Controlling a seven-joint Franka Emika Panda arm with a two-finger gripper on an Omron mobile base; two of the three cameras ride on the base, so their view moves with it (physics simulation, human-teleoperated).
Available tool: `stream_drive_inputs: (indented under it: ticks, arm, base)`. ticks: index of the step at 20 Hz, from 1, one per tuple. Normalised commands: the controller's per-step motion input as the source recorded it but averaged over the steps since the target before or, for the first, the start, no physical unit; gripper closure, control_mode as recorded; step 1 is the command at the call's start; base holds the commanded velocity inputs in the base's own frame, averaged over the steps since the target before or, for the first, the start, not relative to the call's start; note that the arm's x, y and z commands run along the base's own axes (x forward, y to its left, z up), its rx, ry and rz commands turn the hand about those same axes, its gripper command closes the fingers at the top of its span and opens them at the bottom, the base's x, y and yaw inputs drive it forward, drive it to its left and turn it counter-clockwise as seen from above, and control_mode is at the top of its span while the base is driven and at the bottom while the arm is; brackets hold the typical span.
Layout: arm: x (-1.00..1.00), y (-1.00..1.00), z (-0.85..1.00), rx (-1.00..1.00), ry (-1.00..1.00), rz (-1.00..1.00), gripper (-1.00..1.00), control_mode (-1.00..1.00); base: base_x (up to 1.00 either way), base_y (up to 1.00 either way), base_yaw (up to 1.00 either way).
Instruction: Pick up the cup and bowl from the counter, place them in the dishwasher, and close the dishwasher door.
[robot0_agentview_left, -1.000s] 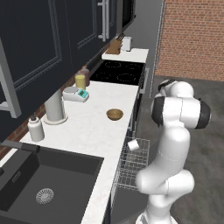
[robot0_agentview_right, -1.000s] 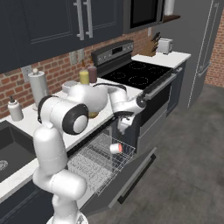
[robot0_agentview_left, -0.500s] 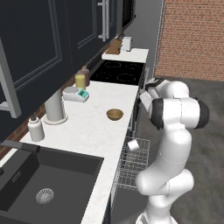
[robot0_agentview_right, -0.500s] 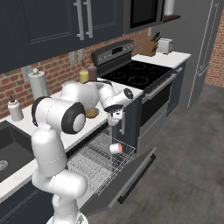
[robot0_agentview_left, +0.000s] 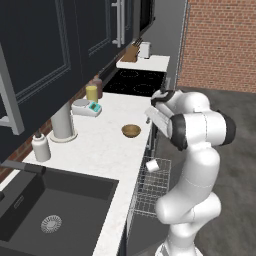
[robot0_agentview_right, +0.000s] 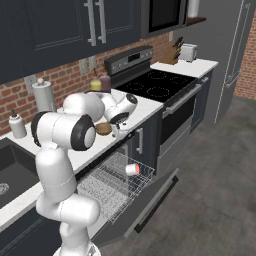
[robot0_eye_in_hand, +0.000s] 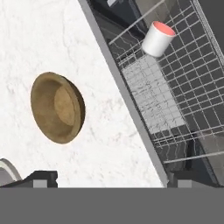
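Wood-toned bowl (robot0_eye_in_hand: 57, 107) is seen resting on the counter (robot0_eye_in_hand: 39, 39) beneath the fully opened, empty gripper (robot0_eye_in_hand: 109, 177), while the cup (robot0_eye_in_hand: 157, 38) lies in the dishwasher (robot0_eye_in_hand: 175, 100) rack.

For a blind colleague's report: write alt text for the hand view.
A tan wooden bowl sits upright on the white marbled counter, left of the counter's edge. Past that edge, below, the white cup with a pink-red inside lies on its side in the dishwasher's white wire rack. The open gripper's dark fingertips rise at the bottom.
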Motion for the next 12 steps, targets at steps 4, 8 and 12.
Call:
stream_drive_inputs:
  ticks: [4, 8, 12]
  arm:
    - [0.0, 0.36, 0.0, -0.11, 0.0, 0.11, -1.0, -1.0]
    - [0.13, 0.2, -0.08, -0.08, 0.0, 0.02, -1.0, -1.0]
    - [0.19, 0.06, -0.14, -0.06, 0.0, 0.0, -1.0, -1.0]
  base:
    - [0.0, 0.0, 0.0]
    - [0.0, 0.0, 0.0]
    - [0.0, 0.0, 0.0]
